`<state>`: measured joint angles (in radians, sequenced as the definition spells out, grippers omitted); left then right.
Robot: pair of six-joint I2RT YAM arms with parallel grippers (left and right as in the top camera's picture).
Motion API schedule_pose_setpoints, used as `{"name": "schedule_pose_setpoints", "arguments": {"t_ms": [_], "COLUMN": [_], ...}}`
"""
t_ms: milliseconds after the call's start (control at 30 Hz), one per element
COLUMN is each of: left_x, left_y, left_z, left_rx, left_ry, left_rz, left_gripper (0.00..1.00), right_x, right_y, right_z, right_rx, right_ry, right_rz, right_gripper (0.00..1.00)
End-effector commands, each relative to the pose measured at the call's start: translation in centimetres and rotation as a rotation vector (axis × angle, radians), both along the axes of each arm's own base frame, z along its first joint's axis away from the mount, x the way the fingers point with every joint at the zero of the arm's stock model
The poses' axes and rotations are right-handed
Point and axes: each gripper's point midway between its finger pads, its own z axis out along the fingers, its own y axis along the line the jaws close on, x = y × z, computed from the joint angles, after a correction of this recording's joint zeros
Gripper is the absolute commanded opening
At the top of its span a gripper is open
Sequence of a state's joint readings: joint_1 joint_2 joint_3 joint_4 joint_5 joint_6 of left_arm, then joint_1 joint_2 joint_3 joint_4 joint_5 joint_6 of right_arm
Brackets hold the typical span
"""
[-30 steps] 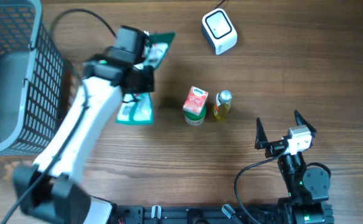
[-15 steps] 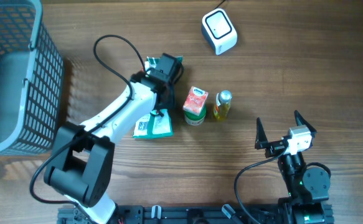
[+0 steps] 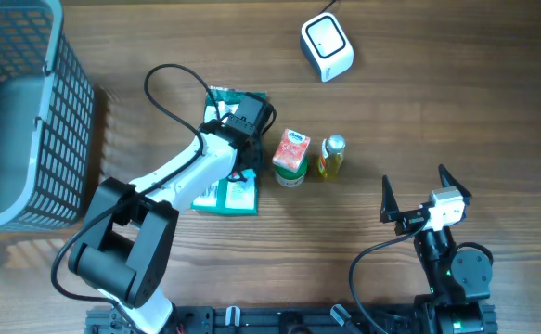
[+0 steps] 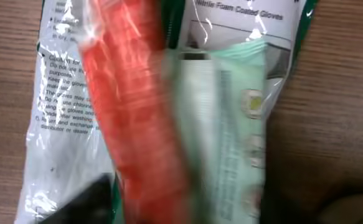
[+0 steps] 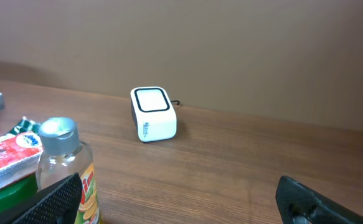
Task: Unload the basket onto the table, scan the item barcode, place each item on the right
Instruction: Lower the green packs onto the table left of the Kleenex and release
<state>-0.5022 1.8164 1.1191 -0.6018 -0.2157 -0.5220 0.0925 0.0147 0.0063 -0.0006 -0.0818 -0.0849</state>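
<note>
Your glove packet (image 3: 238,197) lies flat on the table (image 3: 456,93) under the left gripper (image 3: 249,121), well apart from the barcode scanner (image 3: 326,46). That gripper is not clamping it. The right gripper (image 3: 413,174) rests spread and empty. Judging from this, 0 scans look done; lifting and presenting the barcode remain.

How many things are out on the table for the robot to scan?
At least 4. A glove packet lies left, a red-and-white pack on a green tub in the middle, a small yellow bottle just right of it. The basket is partly out of view, so more may hide there.
</note>
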Motion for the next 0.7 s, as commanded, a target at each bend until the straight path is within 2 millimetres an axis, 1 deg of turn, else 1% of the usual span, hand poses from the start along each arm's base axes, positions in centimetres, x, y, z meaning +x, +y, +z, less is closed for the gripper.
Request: {"name": "schedule_pose_setpoints", "arguments": {"t_ms": [0, 67, 233, 267, 333, 400, 467, 533, 567, 667], "left_x": [0.1, 0.5, 1.2, 1.3, 1.4, 1.6, 2.0, 2.6, 3.0, 4.2], "left_y": [-0.1, -0.2, -0.7, -0.7, -0.6, -0.1, 0.9, 2.4, 3.7, 7.6], "left_z": [0.2, 1.5, 5.7, 6.4, 7.7, 8.6, 9.1, 9.1, 9.1, 9.3], "left_rx": [0.015, 0.010, -0.027, -0.035, -0.042, -0.044, -0.044, -0.041, -0.038, -0.034], "left_ry": [-0.005, -0.021, -0.087, -0.104, -0.134, -0.157, -0.169, -0.171, -0.171, -0.185], "left_rz": [-0.039, -0.060, -0.070, -0.069, -0.084, -0.088, -0.066, -0.025, 0.008, 0.113], "left_gripper": [0.85, 0.90, 0.96, 0.99, 0.99, 0.95, 0.88, 0.86, 0.86, 0.95], "right_x": [0.0, 0.0, 0.0, 0.0, 0.0, 0.0, 0.0, 0.0, 0.0, 0.0], "right_y": [-0.1, -0.1, -0.1, -0.1, -0.1, -0.1, -0.1, -0.1, -0.1, -0.1], "right_z": [0.2, 0.2, 0.2, 0.2, 0.2, 0.2, 0.2, 0.2, 0.2, 0.2], "right_rx": [-0.012, -0.012, -0.012, -0.013, -0.013, -0.013, -0.013, -0.013, -0.013, -0.013], "right_ry": [-0.011, -0.011, -0.011, -0.011, -0.011, -0.011, -0.011, -0.011, -0.011, -0.011], "right_rz": [-0.005, -0.005, -0.005, -0.005, -0.005, -0.005, -0.005, -0.005, -0.005, -0.005], "right_gripper": [1.00, 1.00, 1.00, 1.00, 1.00, 1.00, 1.00, 1.00, 1.00, 1.00]}}
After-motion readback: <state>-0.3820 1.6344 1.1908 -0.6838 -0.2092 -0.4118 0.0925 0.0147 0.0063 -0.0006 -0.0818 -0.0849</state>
